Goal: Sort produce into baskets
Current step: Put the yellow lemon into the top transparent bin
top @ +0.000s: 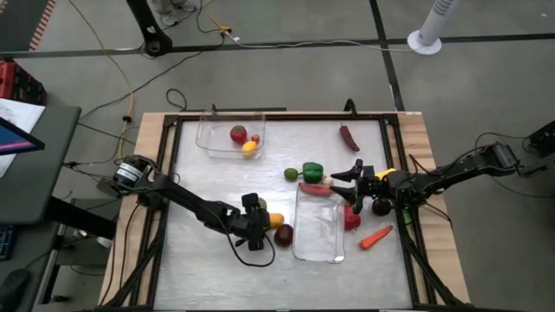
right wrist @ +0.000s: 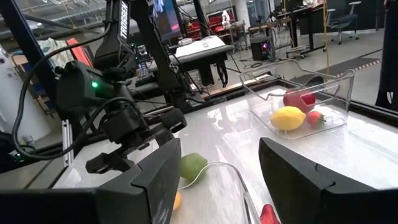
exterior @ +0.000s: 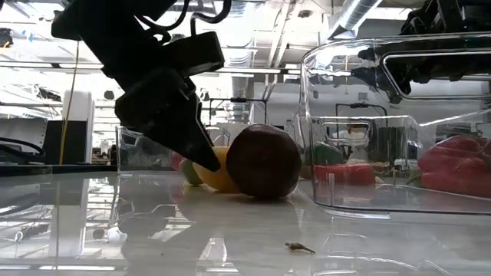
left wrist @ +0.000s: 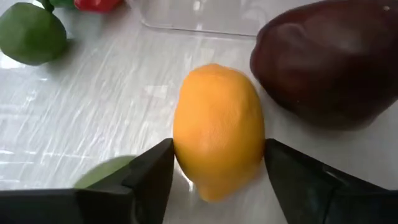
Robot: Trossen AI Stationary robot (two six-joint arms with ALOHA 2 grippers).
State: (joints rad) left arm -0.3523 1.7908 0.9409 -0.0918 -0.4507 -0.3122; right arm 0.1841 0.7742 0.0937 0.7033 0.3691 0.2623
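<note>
- My left hand (left wrist: pixel 214 171) is spread apart around the orange lemon-shaped fruit (left wrist: pixel 217 130), which lies on the table (top: pixel 208 251) just beside the near basket's (top: pixel 318 227) left wall; its long axis runs away from my wrist, between my fingers.
- One maroon fruit (left wrist: pixel 329 62) touches it.
- One green round fruit (left wrist: pixel 31 34) lies beyond.
- My right hand (top: pixel 351 177) hovers with fingers apart over the near basket's far right corner.
- The far basket (top: pixel 229 137) holds three pieces: a red fruit (top: pixel 238 133), a yellow lemon (top: pixel 250 147), a small red one (top: pixel 255 138).
</note>
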